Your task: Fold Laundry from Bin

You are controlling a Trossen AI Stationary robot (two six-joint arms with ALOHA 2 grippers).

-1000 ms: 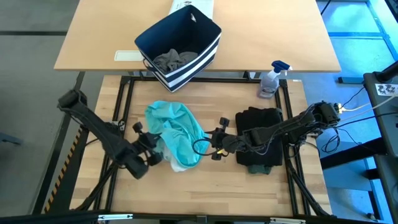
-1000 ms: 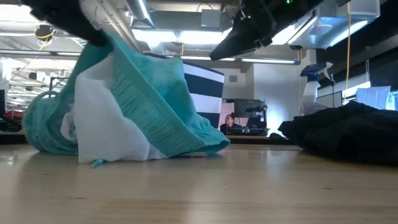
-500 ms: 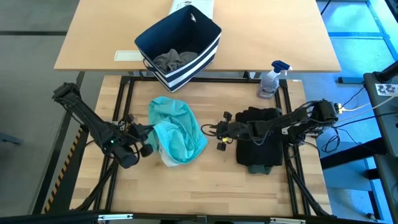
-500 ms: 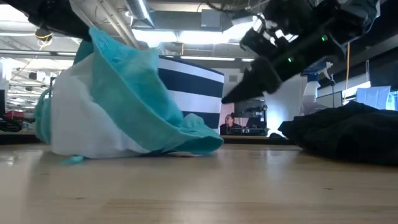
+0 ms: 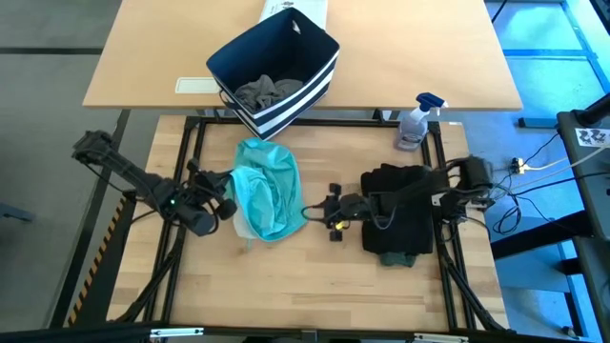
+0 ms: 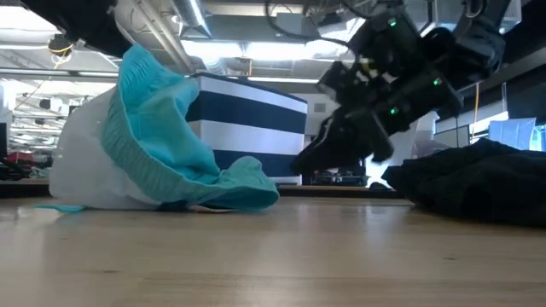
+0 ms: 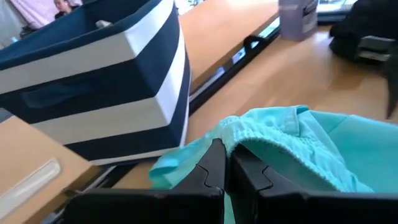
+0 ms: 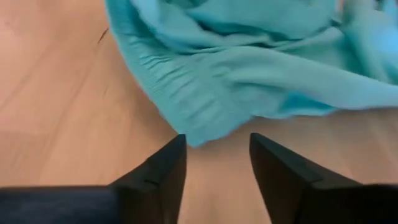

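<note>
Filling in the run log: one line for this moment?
left gripper: shut on teal garment | right gripper: open, empty, beside teal garment | black garment: on table

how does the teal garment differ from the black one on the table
The teal cloth garment is bunched, with one edge pinched in the left end effector; the black cloth garment lies flat in a compact pile under the right arm. The teal one sits left of centre, the black one right. Both rest on the wooden table.
</note>
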